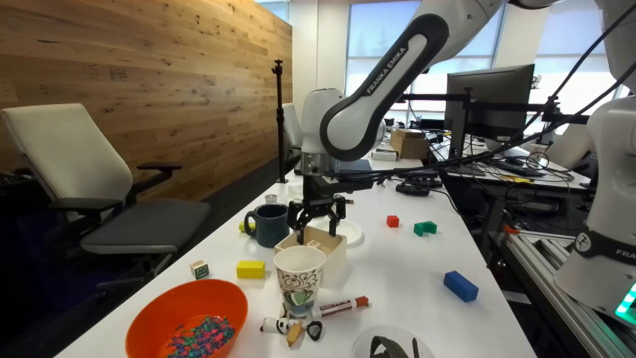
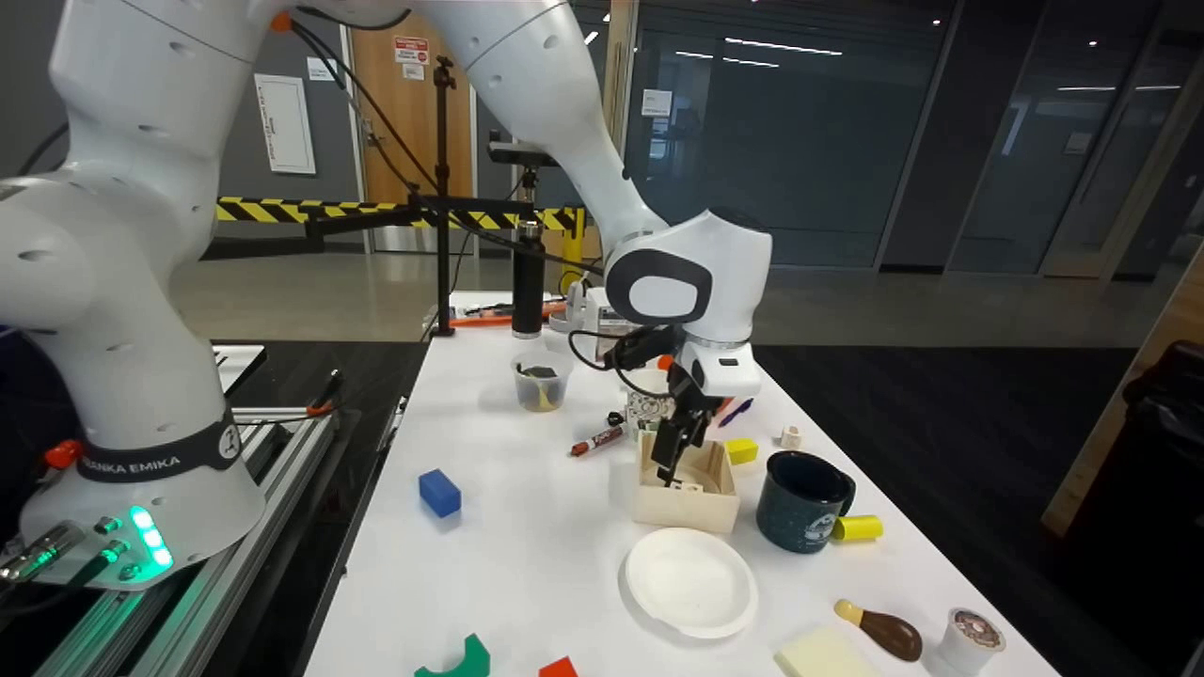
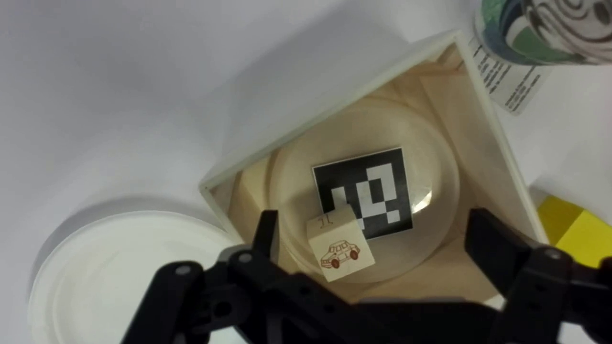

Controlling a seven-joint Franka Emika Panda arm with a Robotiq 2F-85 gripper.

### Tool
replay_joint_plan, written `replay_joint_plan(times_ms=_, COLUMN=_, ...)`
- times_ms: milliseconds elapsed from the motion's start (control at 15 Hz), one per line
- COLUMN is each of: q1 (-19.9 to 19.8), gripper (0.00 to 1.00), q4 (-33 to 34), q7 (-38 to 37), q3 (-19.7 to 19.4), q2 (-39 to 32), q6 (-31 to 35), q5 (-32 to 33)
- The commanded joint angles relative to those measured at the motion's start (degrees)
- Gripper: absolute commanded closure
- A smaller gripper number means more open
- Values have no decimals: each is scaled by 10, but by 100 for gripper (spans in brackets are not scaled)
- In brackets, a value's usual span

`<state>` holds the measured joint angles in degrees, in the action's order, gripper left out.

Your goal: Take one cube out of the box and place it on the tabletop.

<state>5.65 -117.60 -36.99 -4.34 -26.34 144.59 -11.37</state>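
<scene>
A pale wooden box (image 1: pixel 335 258) stands on the white tabletop (image 1: pixel 387 273); both exterior views show it, including this view (image 2: pixel 685 508). In the wrist view the box (image 3: pixel 461 112) holds a cream cube (image 3: pixel 342 253) with a red car drawn on it. The cube lies on a round translucent piece with a black-and-white square marker (image 3: pixel 363 191). It also shows in an exterior view (image 2: pixel 687 486). My gripper (image 3: pixel 373 227) is open, pointing down over the box, nothing between its fingers. The cube lies between the fingers' lines, closer to the left one, apart from both.
A paper cup (image 1: pixel 299 278) stands close beside the box, a dark mug (image 2: pixel 800 503) on its other side. A white plate (image 2: pixel 691 583) and yellow block (image 1: pixel 251 269) lie near. A blue block (image 1: pixel 461 286), red cube (image 1: pixel 392 221) and orange bowl (image 1: pixel 186 308) are farther off.
</scene>
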Motion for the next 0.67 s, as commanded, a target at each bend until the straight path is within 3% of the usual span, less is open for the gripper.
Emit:
replay_joint_plan(times_ms=0, q1=5, gripper=0, q4=7, q7=-23, q3=-5, q2=-17, q6=11, q5=2)
replay_joint_plan(times_ms=600, q1=-12, gripper=0, q4=53, q7=-14, q3=5, q2=-64, q6=-1, q5=-21)
